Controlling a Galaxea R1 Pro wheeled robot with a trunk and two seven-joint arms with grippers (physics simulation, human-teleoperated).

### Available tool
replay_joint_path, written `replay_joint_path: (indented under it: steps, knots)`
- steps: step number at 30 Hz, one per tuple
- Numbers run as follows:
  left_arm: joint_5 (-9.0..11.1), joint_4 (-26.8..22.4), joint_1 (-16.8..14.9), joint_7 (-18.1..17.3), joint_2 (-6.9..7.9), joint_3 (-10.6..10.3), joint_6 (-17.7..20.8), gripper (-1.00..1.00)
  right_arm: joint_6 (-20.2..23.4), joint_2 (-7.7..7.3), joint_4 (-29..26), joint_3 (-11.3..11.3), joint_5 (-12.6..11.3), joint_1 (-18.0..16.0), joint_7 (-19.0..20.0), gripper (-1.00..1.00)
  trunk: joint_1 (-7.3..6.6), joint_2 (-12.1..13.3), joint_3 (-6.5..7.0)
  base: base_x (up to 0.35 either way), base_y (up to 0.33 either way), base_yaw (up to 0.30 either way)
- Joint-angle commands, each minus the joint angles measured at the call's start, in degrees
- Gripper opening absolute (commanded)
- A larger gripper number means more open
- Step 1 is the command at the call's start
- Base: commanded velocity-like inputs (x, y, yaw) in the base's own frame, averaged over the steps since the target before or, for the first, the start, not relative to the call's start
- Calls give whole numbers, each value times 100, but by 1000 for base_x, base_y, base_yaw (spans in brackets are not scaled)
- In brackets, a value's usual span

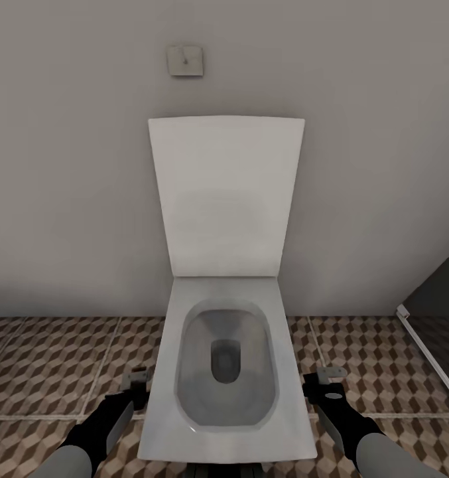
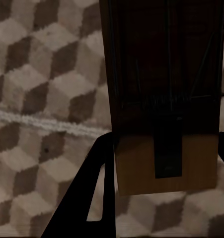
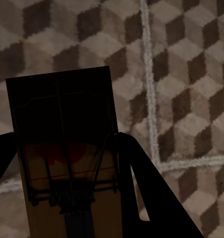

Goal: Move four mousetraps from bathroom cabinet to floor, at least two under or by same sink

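Both grippers, left (image 1: 136, 380) & right (image 1: 329, 377), each clamp a mousetrap (image 2: 166, 99) (image 3: 67, 163) lengthwise above tiled floor (image 1: 45, 358), flanking toilet (image 1: 227, 372).

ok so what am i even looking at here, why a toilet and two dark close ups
It is a simulated two-armed robot. The big picture comes from a camera on its head, looking down at an open toilet against the wall, with its arms at either side. The two dark pictures come from cameras on its wrists, looking along the fingers toward the patterned floor. The left gripper holds a wooden mousetrap; the right gripper holds another mousetrap.
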Motion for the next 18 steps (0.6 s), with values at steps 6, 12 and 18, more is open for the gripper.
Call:
replay_joint_path:
  steps: [6, 12, 18]
  knots:
    - [-13, 109, 0, 39, 6, -50, -9, -100, 63, -30, 37, 10, -87, 0, -80, -100, -1, -2, -4, 0, 0, 0]
    - [-67, 335, 0, 32, 23, -46, -50, -100, 65, -64, 387, -26, -129, 0, -85, -100, -1, -2, -4, 0, 0, 0]
    - [-84, 482, 0, 26, 30, -56, -64, -100, 52, -65, 482, -32, -135, 0, -86, -100, -1, -2, -4, 0, 0, 0]
